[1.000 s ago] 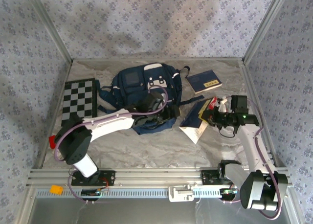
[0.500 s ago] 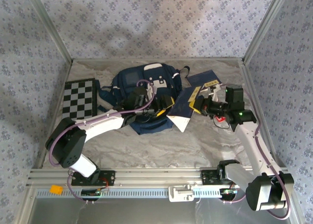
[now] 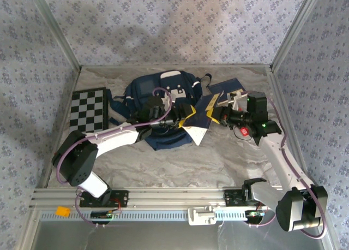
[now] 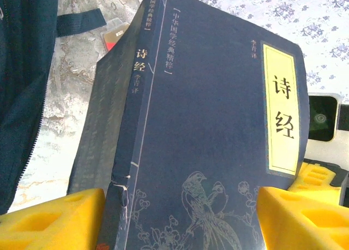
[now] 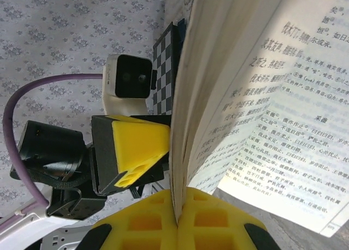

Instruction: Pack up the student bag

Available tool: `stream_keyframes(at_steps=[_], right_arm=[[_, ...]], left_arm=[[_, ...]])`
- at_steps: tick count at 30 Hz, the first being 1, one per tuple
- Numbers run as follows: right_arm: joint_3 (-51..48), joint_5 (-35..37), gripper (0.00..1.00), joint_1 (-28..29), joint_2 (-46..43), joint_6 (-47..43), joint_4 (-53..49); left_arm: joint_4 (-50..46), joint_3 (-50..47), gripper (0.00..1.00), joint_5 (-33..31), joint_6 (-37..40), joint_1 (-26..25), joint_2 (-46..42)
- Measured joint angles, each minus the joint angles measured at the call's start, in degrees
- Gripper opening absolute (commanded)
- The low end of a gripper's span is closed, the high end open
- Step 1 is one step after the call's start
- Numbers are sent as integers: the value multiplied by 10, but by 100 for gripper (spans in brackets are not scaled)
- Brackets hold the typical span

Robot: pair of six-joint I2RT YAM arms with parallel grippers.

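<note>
The bag [image 3: 158, 97] is laid flat toward the back of the table [image 3: 163, 162], white flap upward, straps spread on the marbled top. Being soft cloth, it is judged light but limp. Its opening is likely to sag shut, so it is best taken by the zipper edge or a strap. A dark blue book [image 3: 200, 118] is held tilted just beside the bag's right side. A thin part of it is clamped between the closed pads of the right gripper [image 5: 177, 217]. The left gripper [image 4: 180, 217] is set astride the cover, pads wide apart; whether they press on it cannot be told. A chessboard [image 3: 87, 109] is laid to the left. The table is hemmed in by patterned walls [image 3: 163, 26].
</note>
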Motion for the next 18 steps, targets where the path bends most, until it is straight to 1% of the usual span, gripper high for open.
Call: stream_keyframes(at_steps=[5,8,10,14,16,18], right_arm=[[-9,-2,0,2,5,-15,7],[-24,-2,0,2,12,-21,16],[-36,-2,0,2,14,-24,23],[-51,1,0,2,16,-36,19],[-53,1,0,2,17,-41,18],[-53,1,0,2,20,-46,14]], left_arm=[[9,-17,60,0,-32,1,0],[5,-22,52,-1,-44,5,0],[-3,-28,48,-4,-47,9,-3],[-25,-37,33,-10,-50,16,-13],[-35,-37,29,-15,-50,17,-18],[-43,-37,22,-16,-46,17,-23]])
